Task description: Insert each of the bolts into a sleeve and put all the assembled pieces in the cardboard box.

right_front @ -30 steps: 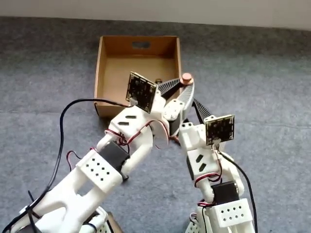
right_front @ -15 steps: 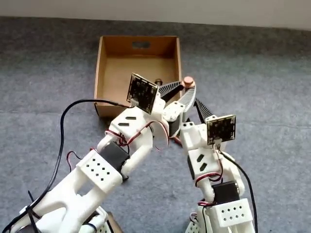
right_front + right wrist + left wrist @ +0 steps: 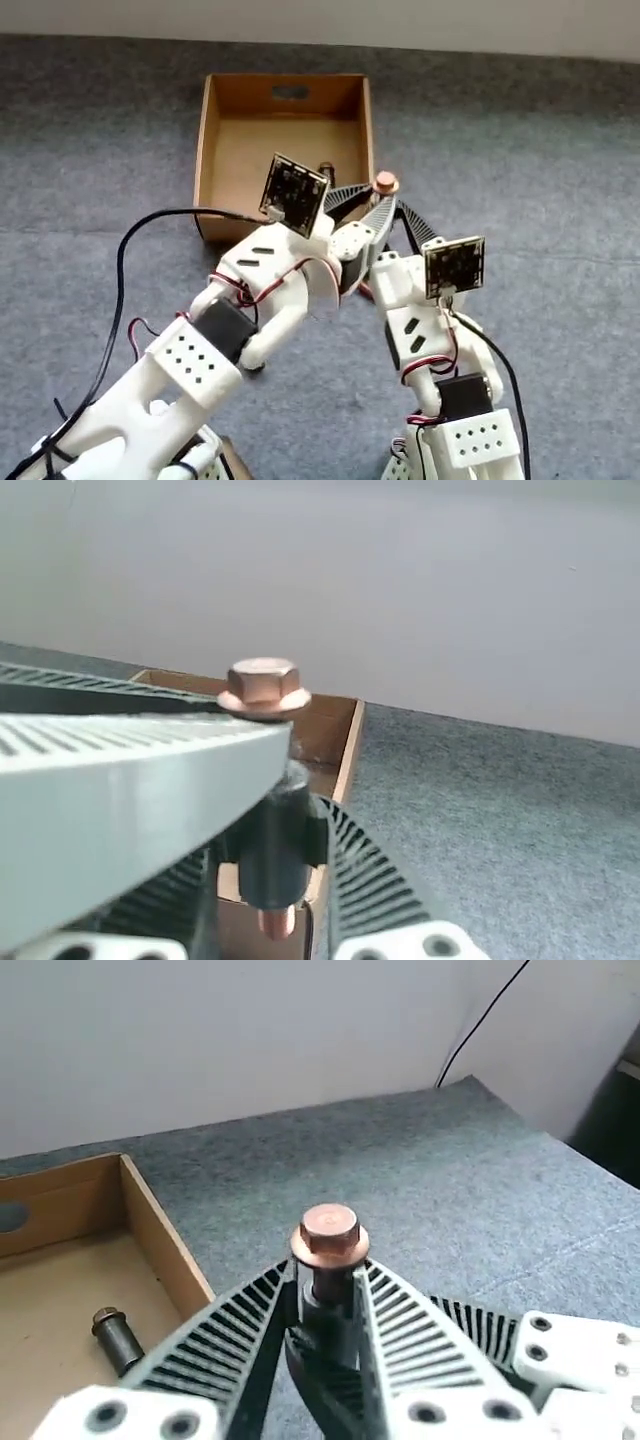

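A copper bolt (image 3: 385, 183) stands head-up in a dark sleeve (image 3: 325, 1310), held in the air just outside the right wall of the cardboard box (image 3: 285, 88). My left gripper (image 3: 327, 1280) is part open around the sleeve, one ribbed finger on each side. My right gripper (image 3: 290, 820) grips the same sleeve (image 3: 275, 850) from the near side, and the bolt tip (image 3: 275, 922) pokes out below it. In the high view both grippers (image 3: 380, 198) meet at the bolt. A second sleeved bolt (image 3: 115, 1335) lies inside the box (image 3: 165, 1240).
Grey carpet (image 3: 520, 150) covers the table around the box. The box's right wall (image 3: 345, 742) runs right beside the held piece. A black cable (image 3: 130, 250) loops off the left arm, and both arm bodies crowd the near middle.
The held bolt and sleeve have shifted toward the near side, away from the box's far end. Only the left gripper came back with them and the left arm drew back slightly.
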